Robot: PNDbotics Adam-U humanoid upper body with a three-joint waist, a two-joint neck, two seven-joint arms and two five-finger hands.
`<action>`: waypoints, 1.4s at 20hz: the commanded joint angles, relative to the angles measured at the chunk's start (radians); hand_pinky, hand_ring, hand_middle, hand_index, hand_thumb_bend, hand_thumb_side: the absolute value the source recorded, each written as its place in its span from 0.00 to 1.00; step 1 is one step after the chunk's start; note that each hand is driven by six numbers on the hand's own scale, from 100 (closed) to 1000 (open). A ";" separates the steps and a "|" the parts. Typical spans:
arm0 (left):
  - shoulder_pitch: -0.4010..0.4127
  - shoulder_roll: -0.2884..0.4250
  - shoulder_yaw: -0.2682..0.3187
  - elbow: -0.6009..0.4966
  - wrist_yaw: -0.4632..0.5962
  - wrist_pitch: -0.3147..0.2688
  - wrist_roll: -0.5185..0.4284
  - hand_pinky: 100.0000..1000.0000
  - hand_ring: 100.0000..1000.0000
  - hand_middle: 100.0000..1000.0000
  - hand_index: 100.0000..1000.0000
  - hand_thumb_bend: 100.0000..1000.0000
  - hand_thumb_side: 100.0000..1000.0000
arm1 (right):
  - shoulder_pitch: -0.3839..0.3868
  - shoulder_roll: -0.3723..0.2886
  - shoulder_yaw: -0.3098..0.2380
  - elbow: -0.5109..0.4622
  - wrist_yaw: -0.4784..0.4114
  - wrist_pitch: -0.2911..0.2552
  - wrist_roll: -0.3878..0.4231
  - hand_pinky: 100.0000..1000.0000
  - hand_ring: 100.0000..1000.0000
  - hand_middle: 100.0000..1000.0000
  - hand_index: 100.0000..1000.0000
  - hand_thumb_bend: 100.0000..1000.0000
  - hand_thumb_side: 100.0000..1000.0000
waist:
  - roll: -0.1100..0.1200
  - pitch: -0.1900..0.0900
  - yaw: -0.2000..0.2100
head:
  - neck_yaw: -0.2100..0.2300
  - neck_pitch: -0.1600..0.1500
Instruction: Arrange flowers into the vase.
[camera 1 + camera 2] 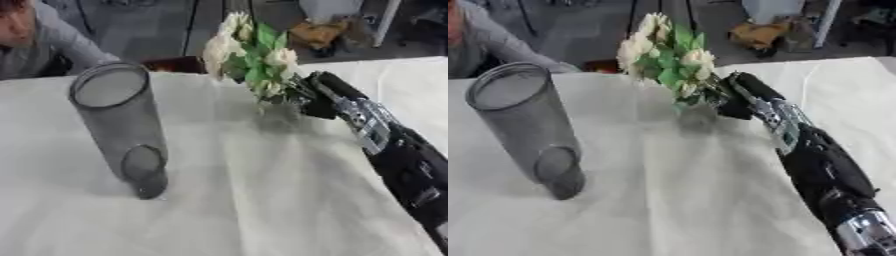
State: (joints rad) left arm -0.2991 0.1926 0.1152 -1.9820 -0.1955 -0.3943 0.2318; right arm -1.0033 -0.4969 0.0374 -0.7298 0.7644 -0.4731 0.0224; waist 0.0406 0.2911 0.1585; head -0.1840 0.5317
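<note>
A tall clear grey glass vase [118,125] stands upright at the left of the white-clothed table [245,200], its mouth open and nothing inside. My right hand [317,95] reaches in from the lower right and is shut on a bunch of cream-white flowers with green leaves [249,55]. The bunch is held above the table's far middle, to the right of the vase and apart from it. The fingers are partly hidden behind the leaves. My left hand shows in neither view.
A person in a grey top [48,40] leans at the far left edge, behind the vase. Beyond the table's far edge lie a dark floor and some clutter [319,32].
</note>
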 commanded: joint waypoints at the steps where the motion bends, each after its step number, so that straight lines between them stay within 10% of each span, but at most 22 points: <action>1: -0.005 0.008 0.006 -0.018 0.001 0.001 0.003 0.49 0.57 0.83 0.90 0.00 1.00 | -0.028 -0.012 -0.008 -0.059 -0.043 0.013 -0.020 0.00 0.01 0.00 0.42 0.00 0.79 | -0.001 -0.018 0.000 | -0.003 -0.015; 15: -0.007 0.006 0.003 -0.018 0.001 0.001 0.000 0.49 0.57 0.84 0.90 0.00 1.00 | -0.090 0.057 -0.007 -0.272 -0.353 0.187 -0.033 0.00 0.01 0.00 0.39 0.00 0.56 | -0.004 -0.026 0.005 | -0.009 -0.015; 28: -0.014 0.003 -0.002 -0.018 0.007 0.000 -0.007 0.50 0.57 0.84 0.90 0.00 1.00 | -0.170 0.257 -0.014 -0.427 -0.370 0.276 -0.100 0.00 0.00 0.00 0.38 0.00 0.49 | -0.014 -0.040 0.023 | -0.025 -0.016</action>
State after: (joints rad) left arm -0.3007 0.1844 0.1144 -1.9820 -0.1934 -0.3940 0.2283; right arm -1.1429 -0.2459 0.0317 -1.1218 0.3932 -0.2035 -0.0690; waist 0.0259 0.2764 0.1795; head -0.2053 0.5249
